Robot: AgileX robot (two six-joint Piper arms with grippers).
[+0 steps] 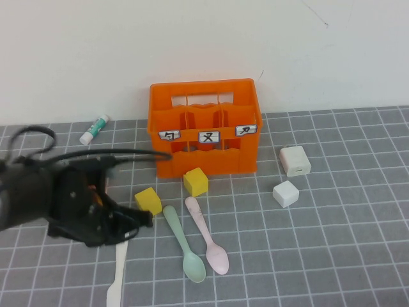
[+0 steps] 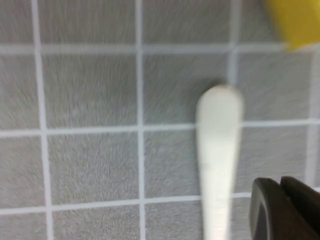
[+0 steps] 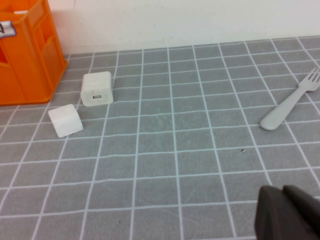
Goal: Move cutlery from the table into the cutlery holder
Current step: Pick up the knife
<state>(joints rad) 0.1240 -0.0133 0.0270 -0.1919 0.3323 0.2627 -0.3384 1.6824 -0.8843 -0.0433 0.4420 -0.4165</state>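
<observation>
The orange cutlery holder (image 1: 204, 128) stands at the back middle of the grey tiled table (image 1: 332, 256). In front of it lie a mint-green spoon (image 1: 184, 243) and a pale pink spoon (image 1: 208, 236), side by side. A cream-white knife (image 1: 118, 275) lies at the front left. My left gripper (image 1: 135, 225) hovers over the knife's far end, shut and empty. In the left wrist view the knife's rounded end (image 2: 217, 150) lies just beside the closed fingers (image 2: 267, 210). My right gripper (image 3: 287, 212) is shut and empty over bare tiles, out of the high view.
Two yellow cubes (image 1: 148, 201) (image 1: 196, 181) sit between the crate and the spoons. A white charger (image 1: 294, 160) and a white cube (image 1: 285, 193) lie right of the crate. A white-and-green tube (image 1: 94, 129) lies at the back left. A white fork (image 3: 287, 102) shows in the right wrist view.
</observation>
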